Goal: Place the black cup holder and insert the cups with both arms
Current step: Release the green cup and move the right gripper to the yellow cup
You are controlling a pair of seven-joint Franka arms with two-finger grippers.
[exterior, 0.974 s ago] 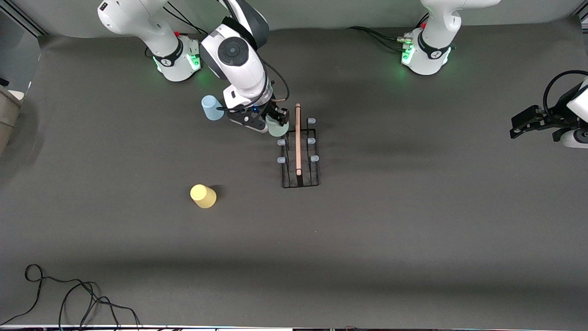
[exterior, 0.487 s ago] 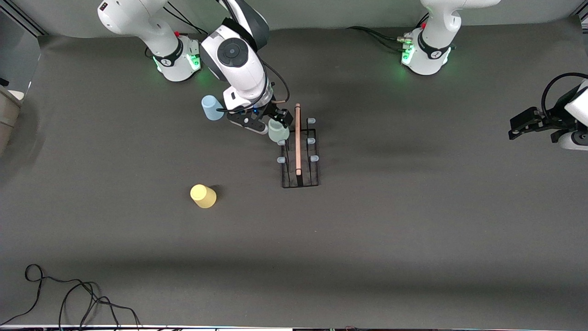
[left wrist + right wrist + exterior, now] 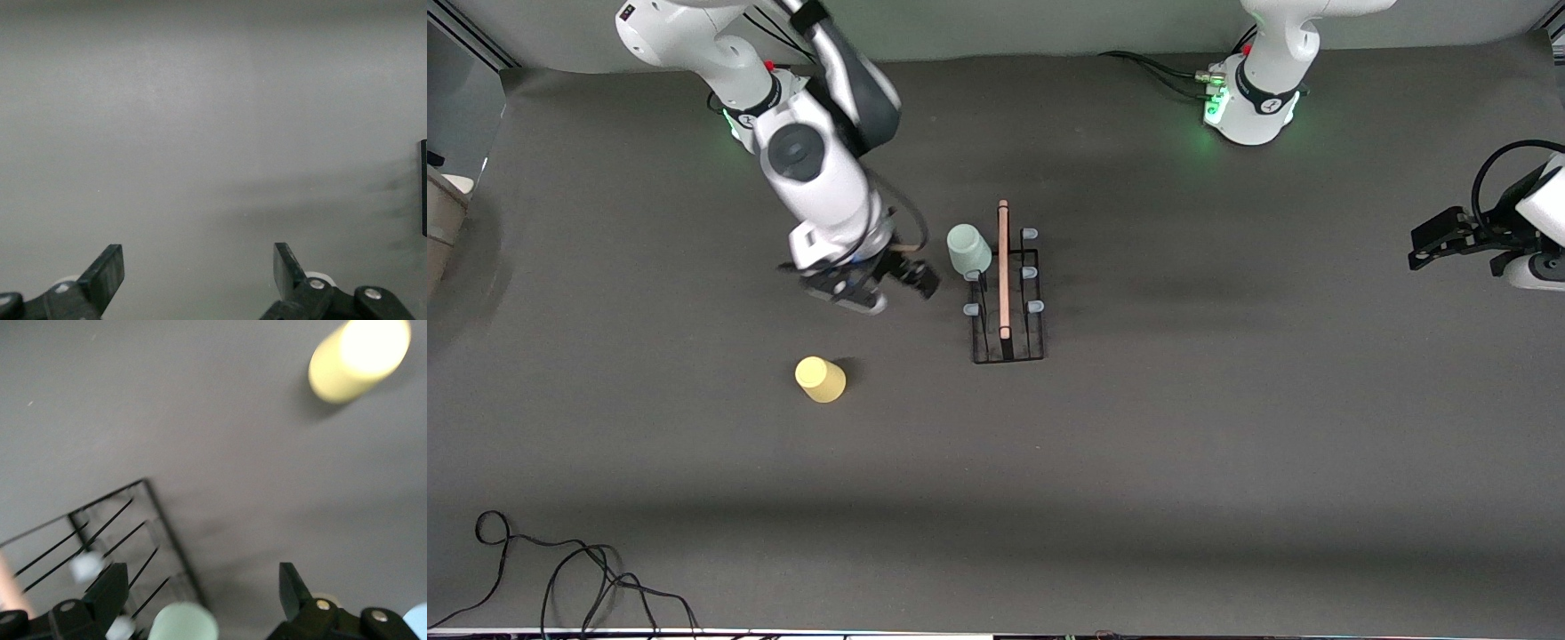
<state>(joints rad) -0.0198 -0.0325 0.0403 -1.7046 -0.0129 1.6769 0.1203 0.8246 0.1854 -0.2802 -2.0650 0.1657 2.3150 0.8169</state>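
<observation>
The right gripper [image 3: 911, 277] hung with its fingers [image 3: 110, 590] spread wide and nothing between them, over bare table just beside the black cup holder [image 3: 1007, 293], on the side toward the right arm's end. In the right wrist view the open gap framed grey table surface and part of the pale green cup, with the holder's black wires [image 3: 107, 533] and pale prong tips to one side.

The pale green cup [image 3: 968, 249] sat upside down on a prong of the holder, on the row facing the right gripper and farthest from the front camera. It stood apart from the gripper. The holder's wooden rod handle [image 3: 1003, 267] ran along its top.

The yellow cup [image 3: 819, 379] lay on the table [image 3: 1138, 444] nearer to the front camera than the right gripper, well apart from the holder. A light blue edge [image 3: 417, 623] showed at the corner of the right wrist view.

The left gripper [image 3: 199, 267] waited at the left arm's end of the table, its fingers [image 3: 107, 270] wide apart and empty over bare surface.

A black cable [image 3: 560, 578] lay coiled near the front edge.
</observation>
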